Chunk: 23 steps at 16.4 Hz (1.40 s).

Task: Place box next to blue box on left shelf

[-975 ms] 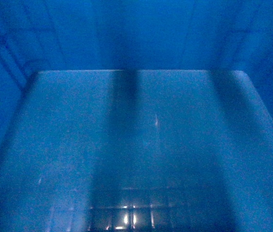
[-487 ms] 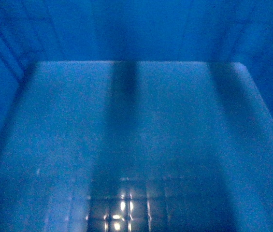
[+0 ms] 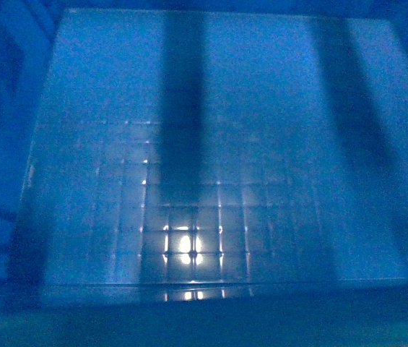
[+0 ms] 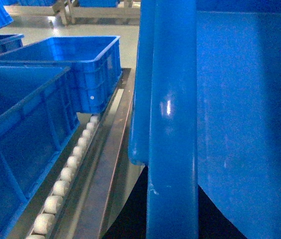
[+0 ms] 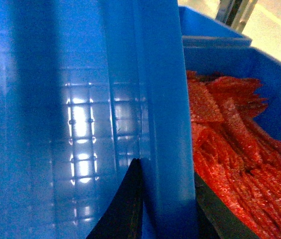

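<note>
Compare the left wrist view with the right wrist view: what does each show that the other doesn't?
Left wrist only: the roller shelf with two empty blue crates on it. Right wrist only: a neighbouring crate full of red material, and dark fingers astride the rim. Both: the carried box, its thick rim running up the frame.

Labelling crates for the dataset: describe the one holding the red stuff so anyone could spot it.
Start from the box that fills the right wrist view, its thick rolled rim running top to bottom. Immediately right of that rim sits another blue crate. It alone is piled with crinkled red material; the crates on the roller shelf show nothing inside.
</note>
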### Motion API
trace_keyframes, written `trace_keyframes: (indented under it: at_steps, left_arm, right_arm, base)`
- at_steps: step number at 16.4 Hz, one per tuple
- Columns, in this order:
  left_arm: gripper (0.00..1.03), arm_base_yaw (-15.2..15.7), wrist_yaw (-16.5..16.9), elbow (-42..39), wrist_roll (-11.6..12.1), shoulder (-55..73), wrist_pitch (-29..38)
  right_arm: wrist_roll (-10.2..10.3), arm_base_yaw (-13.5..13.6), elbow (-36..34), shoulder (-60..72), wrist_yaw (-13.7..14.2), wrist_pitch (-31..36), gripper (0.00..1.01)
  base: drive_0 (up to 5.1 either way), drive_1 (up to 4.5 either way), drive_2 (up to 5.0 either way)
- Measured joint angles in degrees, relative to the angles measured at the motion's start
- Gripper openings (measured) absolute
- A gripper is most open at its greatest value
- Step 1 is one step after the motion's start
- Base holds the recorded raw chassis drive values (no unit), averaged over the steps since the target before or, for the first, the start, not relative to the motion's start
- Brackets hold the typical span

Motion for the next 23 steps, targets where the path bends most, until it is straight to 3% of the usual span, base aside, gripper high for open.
trace_keyframes:
  at_steps: [3, 6, 9, 10, 11, 14, 19, 23]
  left_arm:
    - [0.07, 4.2, 3.0, 3.7, 0.4, 8.3, 0.0]
    - [0.07, 8.6, 6.3, 8.0, 0.2, 15.1, -4.3]
    - [0.07, 10.1, 7.6, 10.5, -1.1, 17.0, -9.5]
    - [0.07, 10.7, 8.5, 11.3, -2.0, 16.4, -14.0]
    - [0.06, 13.2, 10.7, 11.4, -2.2, 13.6, -18.9]
    - [0.06, 17.8, 14.0, 10.7, -0.5, 11.4, -20.3]
    - [0.06, 18.0, 15.8, 9.4, -1.1, 9.8, -23.6]
    - [0.06, 22.1, 18.4, 6.5, -1.2, 4.7, -28.2]
  right_arm:
    - [2.3, -5.9, 6.2, 11.6, -9.9, -4.2, 0.15]
    - [2.7, -8.7, 11.7, 21.3, -16.3, -5.1, 0.14]
    - [1.9, -9.0, 14.1, 24.7, -17.1, -6.4, 0.14]
    - [1.4, -9.2, 14.3, 24.5, -17.7, -8.4, 0.14]
    - [1.5, -8.3, 14.3, 23.5, -18.7, -10.2, 0.13]
    - [3.6, -5.6, 14.3, 22.6, -19.0, -11.6, 0.12]
    - [4.3, -4.0, 13.2, 20.2, -17.2, -14.2, 0.12]
    - [4.8, -0.7, 13.2, 19.6, -16.0, -15.8, 0.12]
  base:
    - [0.0, 0.00, 0.0]
    - [0.0, 0.00, 0.0]
    - [0.0, 0.00, 0.0]
    - [0.0, 0.00, 0.0]
    - [0.0, 0.00, 0.0]
    - [0.0, 0.00, 0.0]
    - [0.0, 0.00, 0.0]
    - [0.0, 0.00, 0.0]
